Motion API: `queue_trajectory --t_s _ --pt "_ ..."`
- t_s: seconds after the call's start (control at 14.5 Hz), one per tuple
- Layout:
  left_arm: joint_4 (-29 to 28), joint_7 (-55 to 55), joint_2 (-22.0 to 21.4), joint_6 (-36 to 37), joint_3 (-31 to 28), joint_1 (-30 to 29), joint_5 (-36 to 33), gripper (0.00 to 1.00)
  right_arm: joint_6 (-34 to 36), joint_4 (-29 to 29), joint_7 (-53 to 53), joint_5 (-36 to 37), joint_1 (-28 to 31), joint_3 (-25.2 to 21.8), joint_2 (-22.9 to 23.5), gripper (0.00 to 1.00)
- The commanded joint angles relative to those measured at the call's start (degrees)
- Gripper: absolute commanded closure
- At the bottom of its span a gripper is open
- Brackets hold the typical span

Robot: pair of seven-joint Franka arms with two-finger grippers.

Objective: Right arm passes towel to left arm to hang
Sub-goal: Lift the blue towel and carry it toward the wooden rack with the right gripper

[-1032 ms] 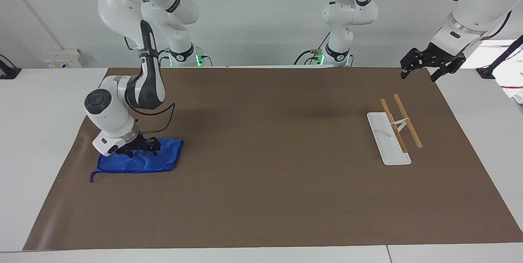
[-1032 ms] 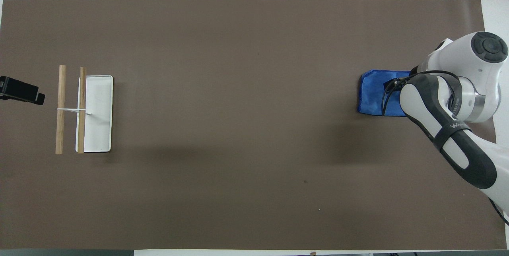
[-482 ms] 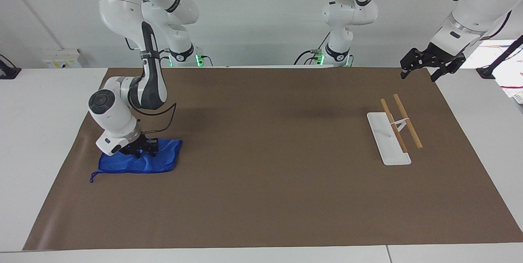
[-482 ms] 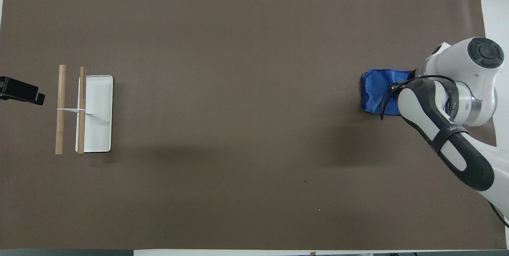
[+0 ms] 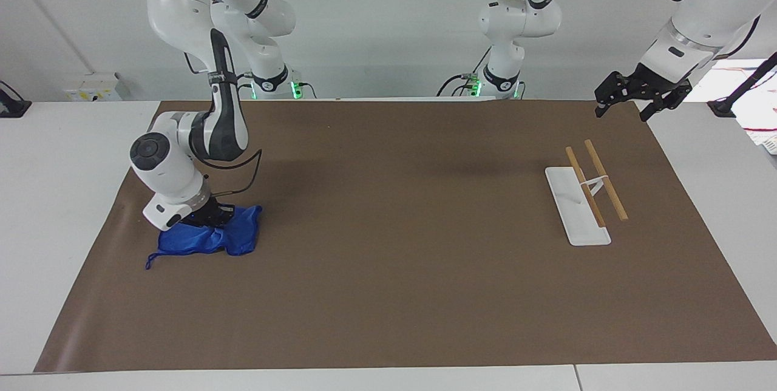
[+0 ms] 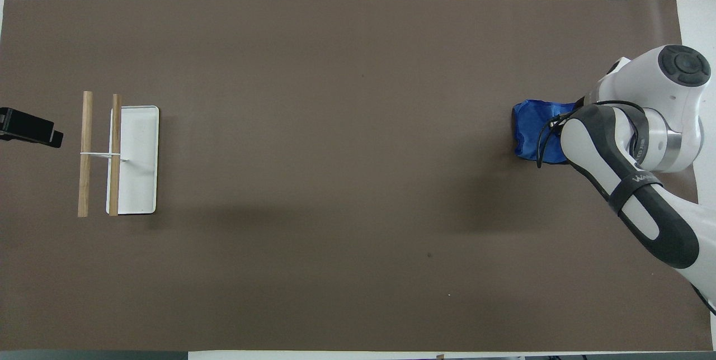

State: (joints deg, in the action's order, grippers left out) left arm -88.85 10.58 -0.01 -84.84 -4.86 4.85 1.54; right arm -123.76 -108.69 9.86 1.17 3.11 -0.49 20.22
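So the right hand (image 5: 209, 219) just clamped down on the towel (image 5: 209, 238), fingers pinched together with a bunch of blue cloth between them. The towel sits on the counter (image 5: 388, 269) at the right arm's end, and you can see it's gathered up into a lump under the hand now. A second ago it was lying flat and spread out with the hand open on top of it, so the pinch dragged the edges inward. Loop string (image 5: 150, 262) trails out at the corner. That looks like the pickup grip done; lifting and carrying it over comes next, I'd guess. Left hand (image 5: 631, 99) waits wide open and empty, up above the counter near the rack (image 5: 580, 203), same spot as before.
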Motion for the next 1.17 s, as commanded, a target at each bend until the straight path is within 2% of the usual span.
queue_trajectory --t_s 0.0,0.34,0.48,0.83,1.1 --pt "-1.9 -0.6 -1.7 -0.8 0.2 -0.2 -0.9 0.00 8.9 7.8 0.3 -1.3 -1.0 0.9 0.3 1.00" --pt "-1.9 -0.6 -1.7 -0.8 0.2 -0.2 -0.9 0.00 21.3 18.5 -11.3 -4.4 -7.0 1.6 0.3 1.00" --pt "-1.9 -0.6 -1.7 -0.8 0.2 -0.2 -0.9 0.00 23.8 20.7 -19.2 -7.5 -10.2 1.6 0.0 1.00" --pt "-1.9 -0.6 -1.7 -0.8 0.2 -0.2 -0.9 0.00 23.2 22.8 -46.4 -15.0 -20.8 1.6 -0.3 1.00" --pt "-1.9 -0.6 -1.7 -0.8 0.2 -0.2 -0.9 0.00 15.7 22.5 -67.1 -15.8 -30.2 1.6 -0.1 1.00"
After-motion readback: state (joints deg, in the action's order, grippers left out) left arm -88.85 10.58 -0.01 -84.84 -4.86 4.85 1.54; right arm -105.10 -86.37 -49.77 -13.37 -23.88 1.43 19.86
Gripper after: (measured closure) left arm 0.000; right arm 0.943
